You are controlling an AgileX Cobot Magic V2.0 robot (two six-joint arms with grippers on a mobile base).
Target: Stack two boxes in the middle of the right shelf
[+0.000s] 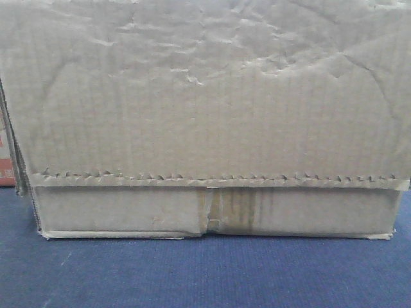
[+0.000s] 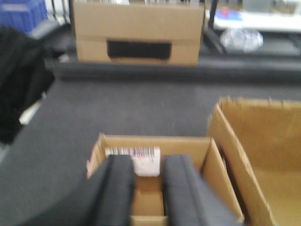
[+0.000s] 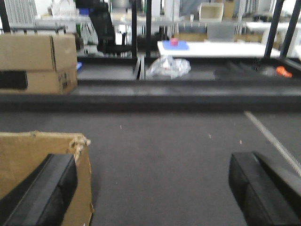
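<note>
The left tool (image 2: 148,162) hung with its two dark padded fingers (image 2: 117,188) a narrow gap apart and nothing between them. It was over a small box (image 2: 211,160) that stood open-topped just left of the open carton (image 2: 263,141), with a barcode label (image 2: 141,157) on its inner far wall. The right tool (image 3: 151,165) was spread wide and empty. One finger overlapped the open carton (image 3: 28,155) at its torn far corner, and the other was well to the right of it over the bare grey worktop (image 3: 160,141). Far beyond the open carton, at the worktop's back edge, stood a closed carton (image 2: 138,28) with a dark hand slot. A crumpled clear bag (image 3: 168,66) lay further back still. A creased brown carton (image 1: 205,96) filled the front view, with a jagged flap edge and a tape strip (image 1: 215,208) at mid-seam. It rested on a blue surface (image 1: 205,269). Whether it was the open carton could not be told.
</note>
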